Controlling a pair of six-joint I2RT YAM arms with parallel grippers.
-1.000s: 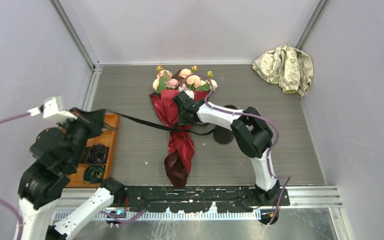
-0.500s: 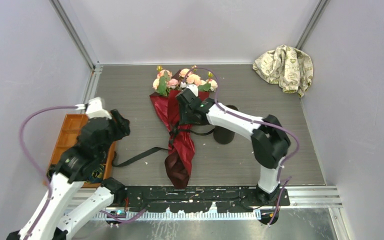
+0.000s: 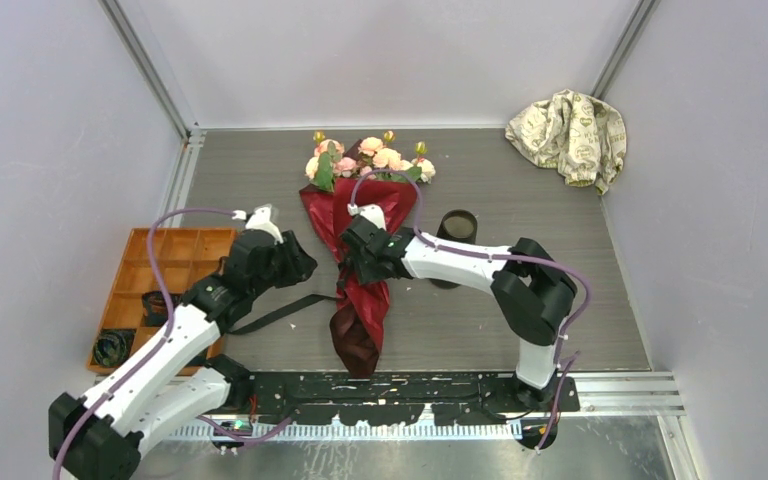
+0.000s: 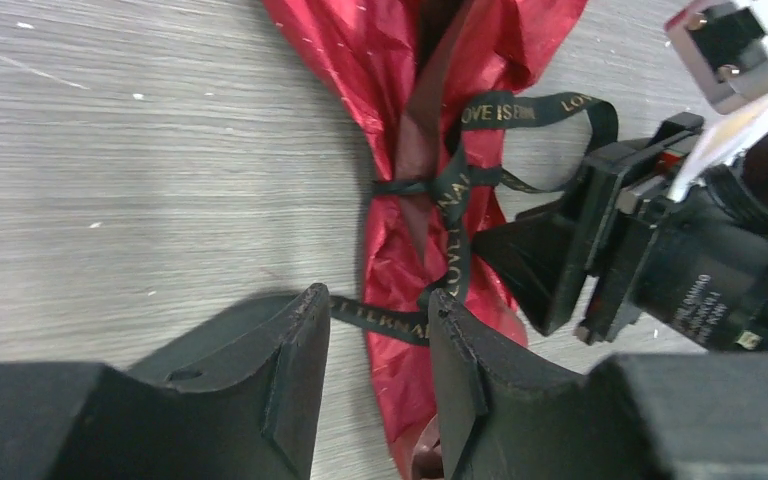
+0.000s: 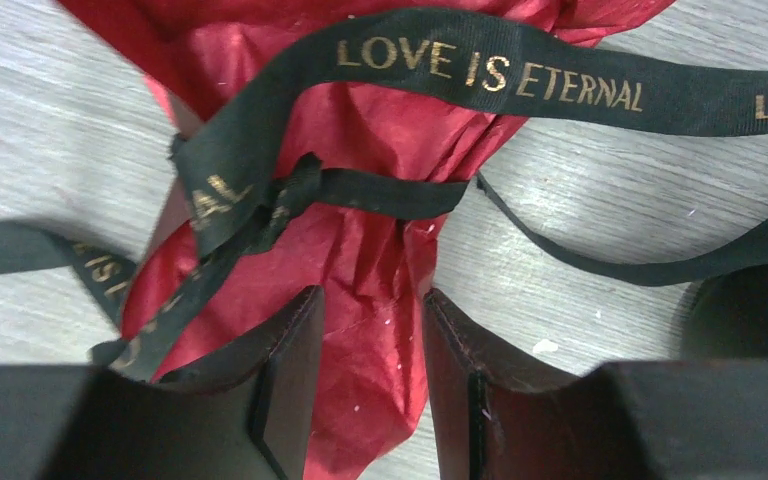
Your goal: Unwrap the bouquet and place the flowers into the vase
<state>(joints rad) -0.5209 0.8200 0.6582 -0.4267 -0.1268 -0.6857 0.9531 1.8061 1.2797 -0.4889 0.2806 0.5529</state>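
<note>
The left arm reaches from its base diagonally across the grey wood-grain table (image 3: pixel 560 300), forearm low, with the left gripper (image 3: pixel 298 268) stopped just left of the bouquet (image 3: pixel 322 208). The right arm folds at the elbow. Its forearm runs leftward, and the right gripper (image 3: pixel 350 262) sits over the narrow tied waist of the wrap.

Pincer state, left – the two black fingers (image 4: pixel 295 385) stand moderately apart and clamp nothing. A strand of ribbon lies on the table beyond the gap. Pincer state, right – the fingers (image 5: pixel 290 395) stand equally apart, straddling the red wrap just below the knot. No contact with the paper can be confirmed.

The bouquet lies flat at the table centre, heads toward the far wall. It consists of one sheet of dark red crinkled wrapping paper (image 5: pixel 360 260), glossy and creased, and one flat black woven ribbon (image 5: pixel 480 70) with gold lettering, knotted once around the waist. Loose ends trail to both sides. The pink and peach fabric flowers (image 3: pixel 372 155) protrude from the top, with three yellow buds among them.

The matte black cylindrical vase (image 3: pixel 458 228) stands upright, mouth open, just right of the bouquet. One orange compartment tray (image 3: pixel 175 245) sits at the left edge of the table. One crumpled beige patterned cloth (image 3: pixel 570 130) occupies the far right corner.
</note>
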